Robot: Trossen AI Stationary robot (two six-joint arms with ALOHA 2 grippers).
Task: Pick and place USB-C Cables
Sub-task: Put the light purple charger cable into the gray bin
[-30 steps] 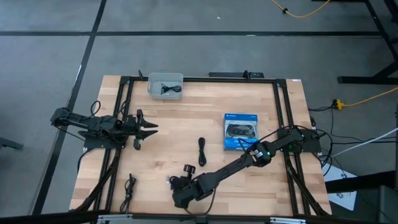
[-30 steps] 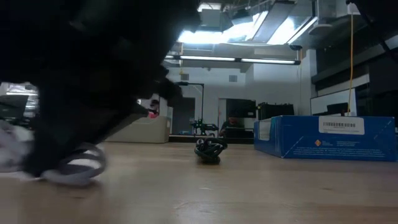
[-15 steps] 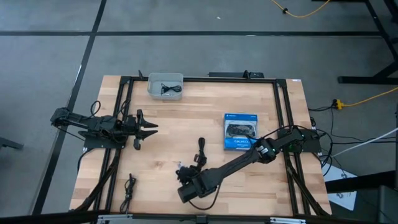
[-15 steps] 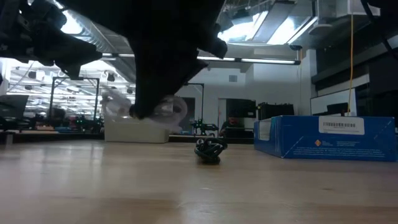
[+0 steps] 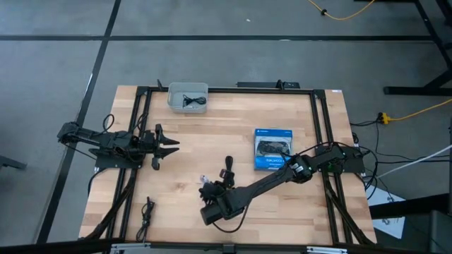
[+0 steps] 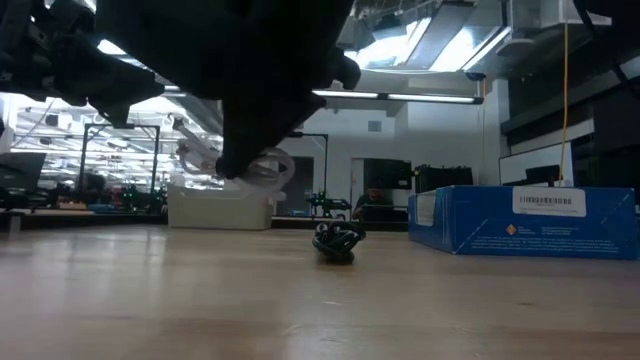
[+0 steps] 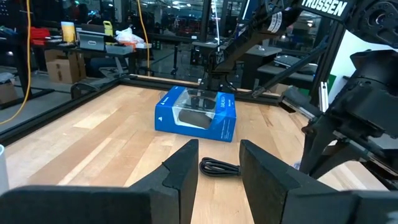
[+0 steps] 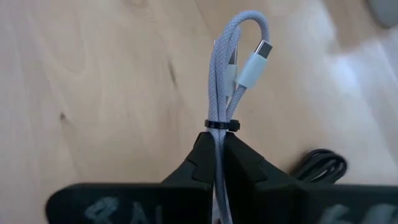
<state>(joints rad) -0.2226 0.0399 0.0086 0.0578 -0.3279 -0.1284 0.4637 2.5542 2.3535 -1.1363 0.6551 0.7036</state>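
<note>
The right gripper (image 8: 219, 152) has its fingers pressed together on a silvery-grey cable (image 8: 233, 74), pinched just under the thin black tie, so the looped bundle and its pale plug stick straight out past the fingertips; from across the table the same bundle (image 6: 245, 165) hangs clear of the wood, under the dark bulk of the arm; from above the right gripper (image 5: 207, 190) sits over the front middle of the table (image 5: 198, 134), and the grey cable itself shows as a small whitish shape at its fingers. A black cable (image 5: 229, 169) lies on the wood just beside that gripper; another black cable (image 5: 147, 210) lies near the front left corner; one more dark bundle (image 5: 191, 101) rests in the grey tray (image 5: 175, 93) at the back. The left gripper (image 5: 168, 146) waits at the left side, fingers spread apart. The blue box (image 7: 196, 114) shows plainly past those fingers; the low view cuts it off at the edge.
</note>
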